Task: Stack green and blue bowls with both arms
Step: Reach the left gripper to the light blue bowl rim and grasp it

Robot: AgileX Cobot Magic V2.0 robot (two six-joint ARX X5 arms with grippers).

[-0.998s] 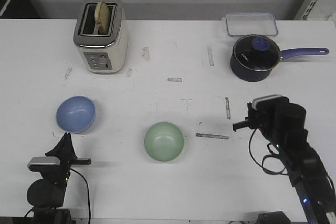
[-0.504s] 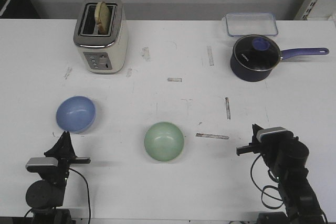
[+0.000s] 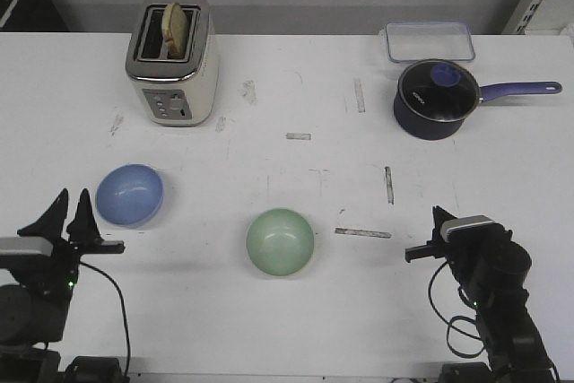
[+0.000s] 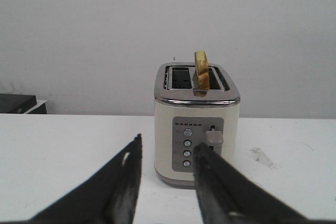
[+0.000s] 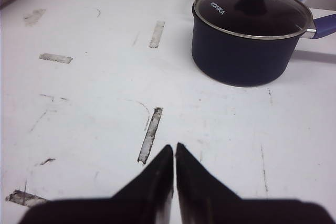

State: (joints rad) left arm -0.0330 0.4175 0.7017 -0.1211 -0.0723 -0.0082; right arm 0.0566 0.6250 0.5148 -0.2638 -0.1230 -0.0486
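The light blue bowl (image 3: pixel 130 194) sits on the white table at the left. The pale green bowl (image 3: pixel 280 240) sits near the middle front. They are apart and neither is held. My left gripper (image 3: pixel 72 208) is open and empty at the front left, just left of the blue bowl; in the left wrist view its jaws (image 4: pixel 167 145) stand apart and point toward the toaster. My right gripper (image 3: pixel 437 215) is shut and empty at the front right, well right of the green bowl; in the right wrist view its tips (image 5: pixel 174 147) meet. Neither bowl shows in the wrist views.
A cream toaster (image 3: pixel 172 60) with a slice of bread stands at the back left and shows in the middle of the left wrist view (image 4: pixel 196 119). A dark blue lidded saucepan (image 3: pixel 437 100) and a clear container (image 3: pixel 430 41) are at the back right. Tape marks dot the table.
The left arm has moved left and its gripper has opened. The right arm had pulled back toward the front edge and now sits still.
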